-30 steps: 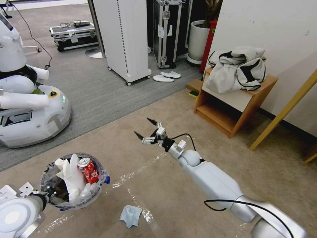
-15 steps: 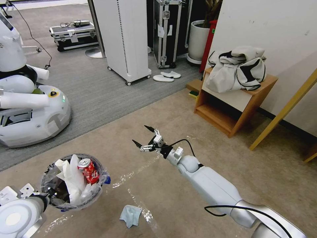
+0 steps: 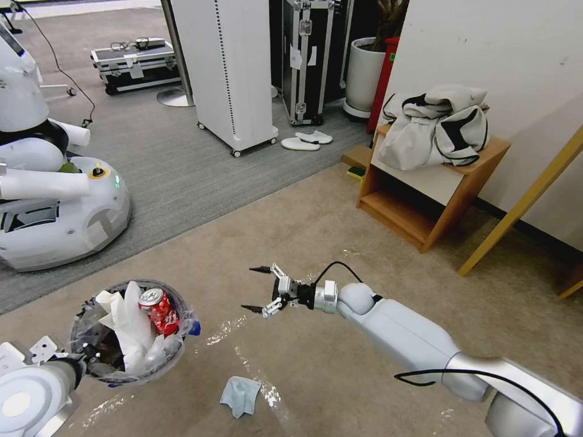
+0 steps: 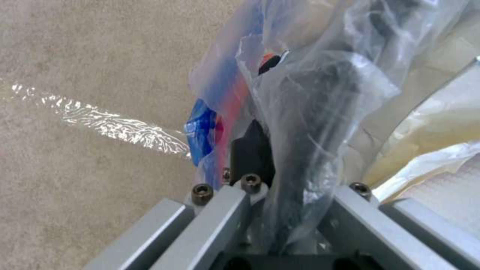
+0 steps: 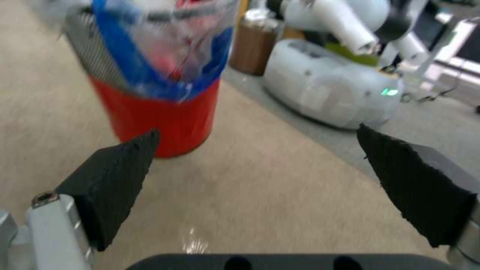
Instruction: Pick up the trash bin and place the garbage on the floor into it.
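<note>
The trash bin (image 3: 130, 331), a red bucket lined with a clear bag, hangs low at my left. My left gripper (image 3: 90, 353) is shut on its rim; the left wrist view shows the gripper (image 4: 280, 127) pinching the bag-covered rim (image 4: 320, 75). A red soda can (image 3: 159, 311) and crumpled white papers (image 3: 126, 315) stick out of the bin. A light-blue cloth (image 3: 241, 394) lies on the carpet in front of me. My right gripper (image 3: 250, 289) hovers open and empty beyond the cloth, pointing at the bin. In the right wrist view the red bin (image 5: 160, 112) stands ahead of that gripper (image 5: 260, 150).
Another white robot (image 3: 54, 200) stands at the left. At the right is a wooden side table (image 3: 425, 200) with a bundle of clothes (image 3: 437, 124), and a slanted yellow beam (image 3: 522, 206). White slippers (image 3: 306, 141) and a wheeled white cabinet (image 3: 228, 67) are farther back. Shiny tape strips (image 3: 255, 315) cross the carpet.
My right gripper has dropped lower and swung round, so its open fingers now point left toward the bin. The bin has shifted slightly left.
</note>
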Tool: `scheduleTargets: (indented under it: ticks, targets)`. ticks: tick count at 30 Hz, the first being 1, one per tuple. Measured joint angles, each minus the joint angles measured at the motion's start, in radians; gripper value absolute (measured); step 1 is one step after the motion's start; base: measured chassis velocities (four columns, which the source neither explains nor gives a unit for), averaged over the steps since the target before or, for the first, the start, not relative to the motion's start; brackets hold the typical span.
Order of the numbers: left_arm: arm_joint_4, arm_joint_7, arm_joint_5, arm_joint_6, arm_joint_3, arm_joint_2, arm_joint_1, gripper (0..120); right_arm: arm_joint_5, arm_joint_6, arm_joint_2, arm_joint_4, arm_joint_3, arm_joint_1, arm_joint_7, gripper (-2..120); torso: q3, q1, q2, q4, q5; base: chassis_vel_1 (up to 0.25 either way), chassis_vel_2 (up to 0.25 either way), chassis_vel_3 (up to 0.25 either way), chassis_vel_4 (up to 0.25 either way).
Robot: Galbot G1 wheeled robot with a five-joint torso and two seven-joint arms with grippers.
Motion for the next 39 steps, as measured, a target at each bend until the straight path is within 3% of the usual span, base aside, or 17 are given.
scheduleTargets:
  ticks: [13, 19, 39]
  targets:
    - [-0.001, 0.000, 0.000, -0.004, 0.007, 0.005, -0.007, 0, -0.001, 0.018, -0.056, -0.048, -0.078, 0.079, -0.163, 100, 0.000, 0.000, 0.000, -0.0001, 0.0003, 0.000, 0.000, 0.000, 0.000]
    - [0.003, -0.001, 0.002, -0.004, 0.007, 0.001, -0.008, 0, -0.025, 0.008, -0.089, -0.050, -0.138, 0.122, -0.308, 100, 0.000, 0.000, 0.000, -0.0001, 0.0001, 0.000, 0.000, 0.000, 0.000]
    - [0.004, -0.001, 0.008, -0.006, 0.015, 0.000, -0.010, 0, -0.144, 0.042, 0.014, -0.053, -0.235, 0.121, -0.325, 100, 0.000, 0.000, 0.000, 0.0000, 0.0000, 0.000, 0.000, 0.000, 0.000]
